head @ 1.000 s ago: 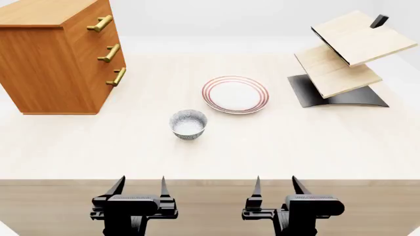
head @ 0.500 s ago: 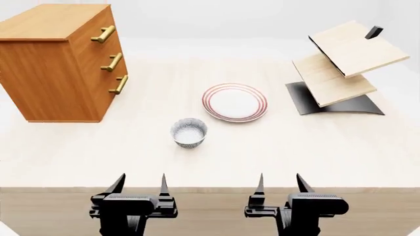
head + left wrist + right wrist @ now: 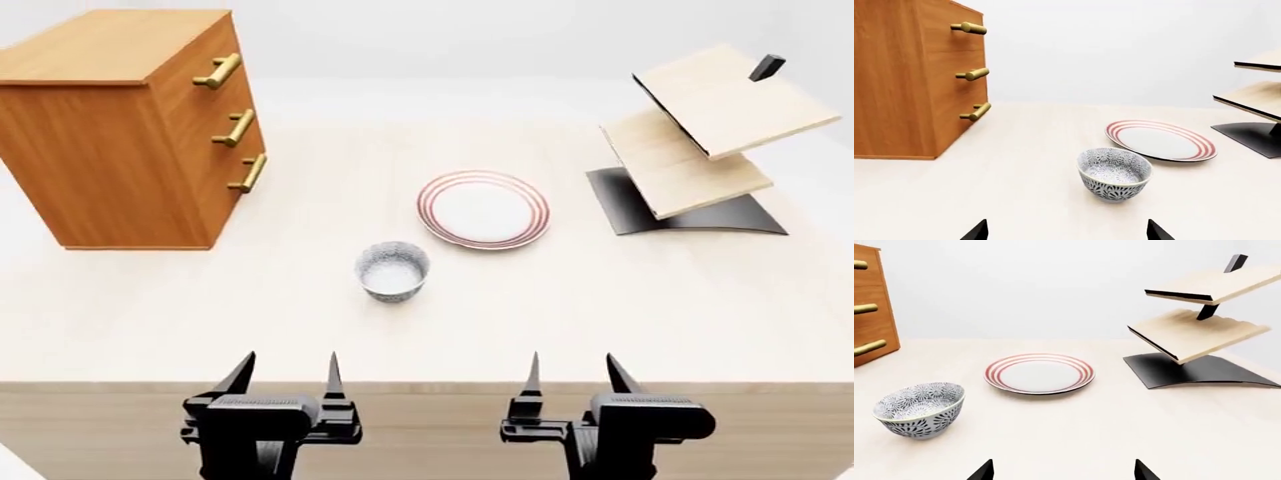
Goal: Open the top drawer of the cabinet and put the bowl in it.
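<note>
The orange-brown cabinet (image 3: 114, 130) stands at the table's far left, all three drawers closed. Its top drawer (image 3: 203, 62) carries a brass bar handle (image 3: 216, 71), also seen in the left wrist view as the handle (image 3: 969, 27). The grey-blue speckled bowl (image 3: 392, 270) sits upright mid-table, between cabinet and plate; the bowl (image 3: 1114, 173) and bowl (image 3: 919, 409) appear in both wrist views. My left gripper (image 3: 286, 373) and right gripper (image 3: 571, 372) hover at the table's near edge, both open and empty, well short of the bowl.
A white plate with red rim rings (image 3: 483, 209) lies just beyond the bowl to the right. A pale tilted wooden shelf rack on a black base (image 3: 694, 140) stands at the far right. The light wooden table (image 3: 641, 310) ends at a front edge near the grippers.
The head view has shifted slightly, so cabinet, bowl and plate sit a little lower and further right in frame. Both grippers stay open in the same place.
</note>
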Robot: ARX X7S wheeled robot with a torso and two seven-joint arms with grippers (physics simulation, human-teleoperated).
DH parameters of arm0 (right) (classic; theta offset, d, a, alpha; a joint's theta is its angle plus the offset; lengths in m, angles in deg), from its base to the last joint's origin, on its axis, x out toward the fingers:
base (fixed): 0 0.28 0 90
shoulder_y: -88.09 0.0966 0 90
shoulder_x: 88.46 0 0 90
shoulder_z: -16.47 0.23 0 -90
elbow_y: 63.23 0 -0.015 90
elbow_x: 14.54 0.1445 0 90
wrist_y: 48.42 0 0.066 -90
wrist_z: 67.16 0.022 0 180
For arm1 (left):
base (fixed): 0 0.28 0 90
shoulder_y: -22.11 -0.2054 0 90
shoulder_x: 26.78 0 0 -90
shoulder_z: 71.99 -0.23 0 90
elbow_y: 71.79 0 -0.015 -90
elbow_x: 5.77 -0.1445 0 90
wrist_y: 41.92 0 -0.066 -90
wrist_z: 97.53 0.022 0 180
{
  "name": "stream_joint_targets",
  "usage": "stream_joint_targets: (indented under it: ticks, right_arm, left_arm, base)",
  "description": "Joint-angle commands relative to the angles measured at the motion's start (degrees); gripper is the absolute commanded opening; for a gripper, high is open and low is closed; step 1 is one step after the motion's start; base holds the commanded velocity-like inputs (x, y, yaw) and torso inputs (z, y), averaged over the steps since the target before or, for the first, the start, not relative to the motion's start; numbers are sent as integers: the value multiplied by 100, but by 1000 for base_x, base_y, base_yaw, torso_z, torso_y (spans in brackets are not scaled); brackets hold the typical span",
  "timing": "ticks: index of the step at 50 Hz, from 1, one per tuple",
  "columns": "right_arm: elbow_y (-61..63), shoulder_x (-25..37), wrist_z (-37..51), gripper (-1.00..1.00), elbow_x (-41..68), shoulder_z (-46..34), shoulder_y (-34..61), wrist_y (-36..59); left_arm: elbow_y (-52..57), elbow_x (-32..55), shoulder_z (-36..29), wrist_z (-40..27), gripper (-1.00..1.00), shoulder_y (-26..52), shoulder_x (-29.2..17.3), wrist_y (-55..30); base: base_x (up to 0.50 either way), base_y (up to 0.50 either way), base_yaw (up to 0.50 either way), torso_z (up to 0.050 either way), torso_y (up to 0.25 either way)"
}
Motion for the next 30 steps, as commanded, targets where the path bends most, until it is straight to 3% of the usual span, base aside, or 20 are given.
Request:
stream_joint_targets:
  ticks: [1,30]
  right_arm:
    - [28,77,116,100,-41,-150,-7,24]
    - [99,207,301,100,93,-317,-28,31]
  left_arm:
    - [30,49,-67,-106,100,-17,-94,10]
    - [103,330,-153,-229,100,-27,-253,-63]
  base:
    - [0,500,0,0,0]
    - [0,500,0,0,0]
